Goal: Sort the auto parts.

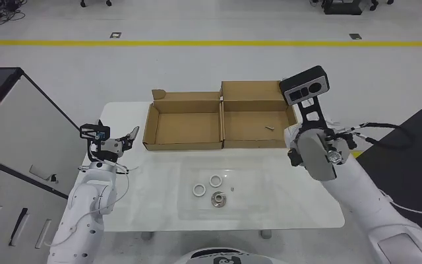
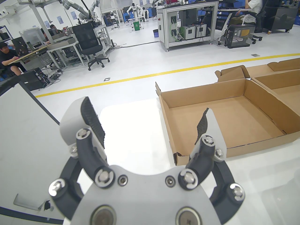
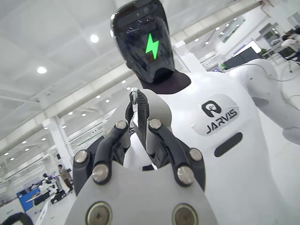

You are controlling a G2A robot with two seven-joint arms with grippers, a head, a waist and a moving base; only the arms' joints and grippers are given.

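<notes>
My right gripper (image 3: 136,98) pinches a small metal spring (image 3: 133,94) at the very tips of its fingers. The coil's long axis runs in line with the fingers, one end poking just past them, and the jaws are drawn almost together on it. That arm is lifted near the table's (image 1: 151,211) right edge, just beside the right cardboard box (image 1: 250,122), its wrist turned so the fingers point up toward the ceiling. My left gripper (image 2: 146,105) hovers over the table's left edge, fingers spread wide and holding nothing, aimed level past the left side of the left cardboard box (image 2: 234,118). One short thin part (image 1: 269,128) lies in the right box. A white ring (image 1: 198,191), a second white ring (image 1: 215,179) and a round metal part (image 1: 217,198) sit close together near the table's front
</notes>
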